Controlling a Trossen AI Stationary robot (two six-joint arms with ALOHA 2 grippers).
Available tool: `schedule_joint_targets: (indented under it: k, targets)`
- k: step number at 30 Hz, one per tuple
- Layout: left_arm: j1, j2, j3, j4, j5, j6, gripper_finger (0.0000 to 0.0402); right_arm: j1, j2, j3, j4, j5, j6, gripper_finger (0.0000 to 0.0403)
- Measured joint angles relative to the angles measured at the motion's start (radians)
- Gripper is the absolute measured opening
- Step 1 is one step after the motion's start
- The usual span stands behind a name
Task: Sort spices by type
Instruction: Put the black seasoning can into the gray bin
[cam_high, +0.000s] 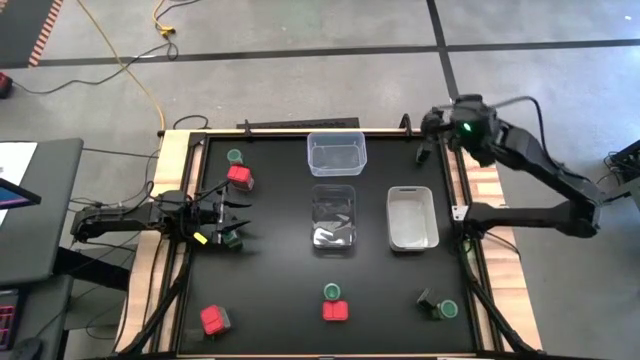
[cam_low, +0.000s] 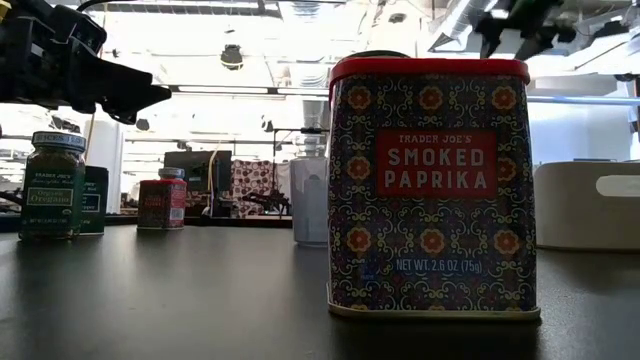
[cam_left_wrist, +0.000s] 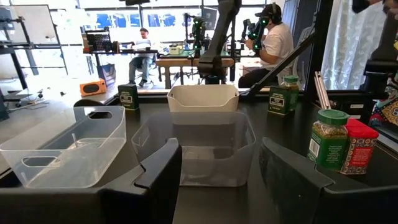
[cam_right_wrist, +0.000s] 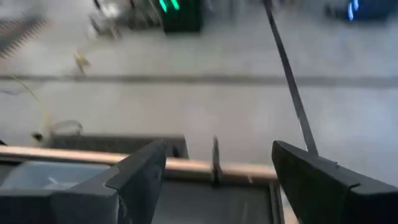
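Your left hand is held level, well above the left side of the surface, fingers parted and empty. A green-lidded jar sits below its fingertips, and a red tin stands near on the far side. From the wrist you look past the fingers at three tubs: a clear one off to one side, a clear one dead ahead and a white one behind it.

The other spices are scattered. Another green-lidded jar stands at the far left. A red tin sits near left, and a red tin with a green jar touching it sits near centre. A dark block with a green jar sits near right. None appear to lie in a tub yet, so I judge the sorting barely begun.

Your right hand hovers at the far right corner, spread wide and empty; let it wait there.

To do this step well, pick one target, likely the jar below your fingertips. Square the fingers on either side of its body below the lid, come straight down, and close only once both fingers flank it. Keep clear of the red tin, since a nudge could tip it. Choose one tub per kind and keep to it.
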Motion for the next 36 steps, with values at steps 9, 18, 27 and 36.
schedule_joint_targets:
  k: [9,18,27,36]
  targets:
    - [0.0,0.0,0.0,0.0,0.0,0.0,0.0203,-0.303,0.212,0.057,-0.143,-0.353,0.116,0.0322]
    - [0.0,0.0,0.0,0.0,0.0,0.0,0.0203,-0.391,0.407,0.067,-0.167,-0.508,0.128,0.0316]
    - [0.0,0.0,0.0,0.0,0.0,0.0,0.0203,-0.445,0.525,0.063,-0.192,-0.52,0.152,0.0315]
    - [0.0,0.0,0.0,0.0,0.0,0.0,0.0203,-0.443,0.587,0.097,-0.24,-0.515,0.194,0.0315]
